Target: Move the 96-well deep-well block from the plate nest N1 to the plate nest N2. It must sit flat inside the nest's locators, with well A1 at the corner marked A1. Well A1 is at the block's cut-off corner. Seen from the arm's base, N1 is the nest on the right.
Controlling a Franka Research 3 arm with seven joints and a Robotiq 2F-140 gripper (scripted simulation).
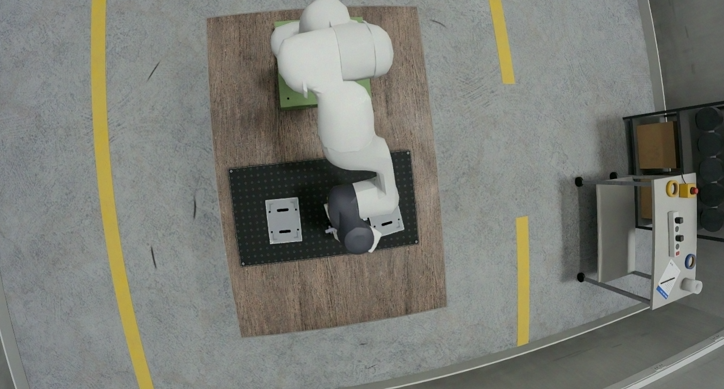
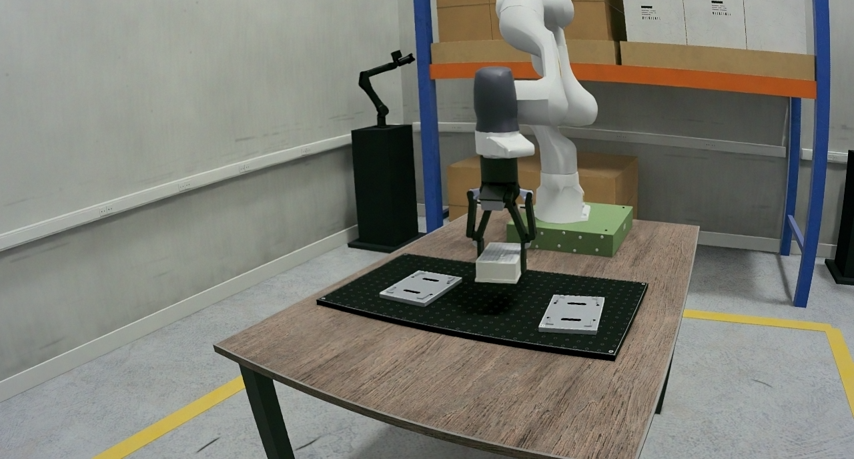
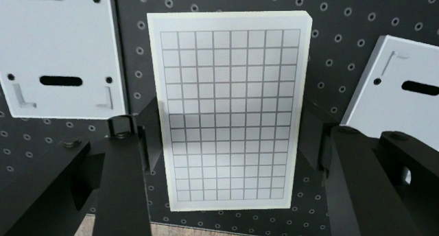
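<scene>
My gripper [image 2: 500, 254] is shut on the white 96-well deep-well block [image 2: 498, 263] and holds it level, a little above the black perforated board [image 2: 484, 304]. The block hangs between the two grey nests: N1 [image 2: 421, 287] on the left of the side view and N2 [image 2: 571, 313] on the right. In the wrist view the finger pads clamp the block's [image 3: 229, 109] long sides. There N2 [image 3: 58, 51] lies at the left, square with the block, and N1 [image 3: 405, 92] at the right, tilted. From above, the arm covers the block and part of N2 [image 1: 388, 223]; N1 [image 1: 283, 219] is bare.
The board lies on a wooden table [image 2: 454, 361]. The arm's green base [image 2: 570, 226] stands at the table's far end. Racking with cardboard boxes stands behind, and a control cart [image 1: 653, 234] off to one side.
</scene>
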